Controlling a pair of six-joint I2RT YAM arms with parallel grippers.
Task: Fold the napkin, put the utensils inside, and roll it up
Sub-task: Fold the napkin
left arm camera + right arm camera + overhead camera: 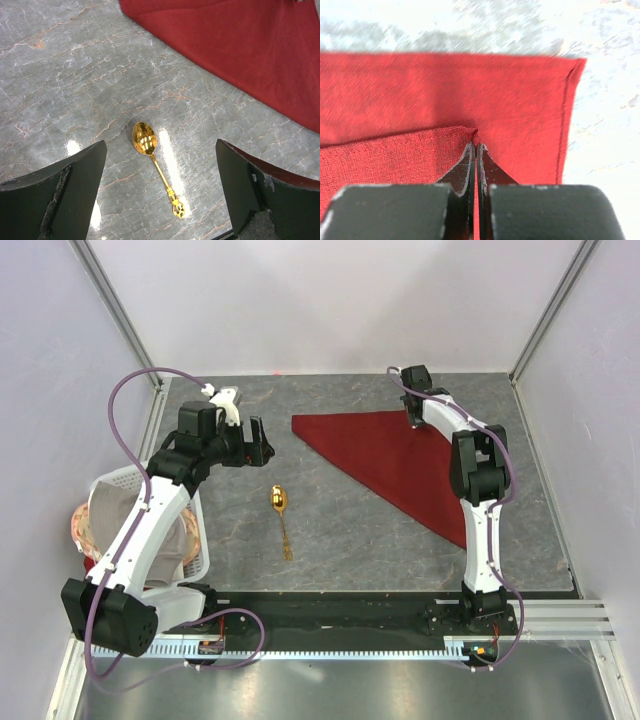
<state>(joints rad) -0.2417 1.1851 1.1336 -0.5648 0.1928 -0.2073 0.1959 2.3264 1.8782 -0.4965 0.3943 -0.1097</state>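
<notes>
one maroon napkin (385, 455) nipped by right pincer (476, 148), one gold spoon (281, 510), left pincer (262, 444) spread empty

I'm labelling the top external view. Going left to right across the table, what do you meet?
White plastic mesh basket → open left gripper → shiny gold metal spoon → dark red fabric napkin, lying as a triangle. The right gripper overlaps the napkin, pinching it, so it is left out.
</notes>
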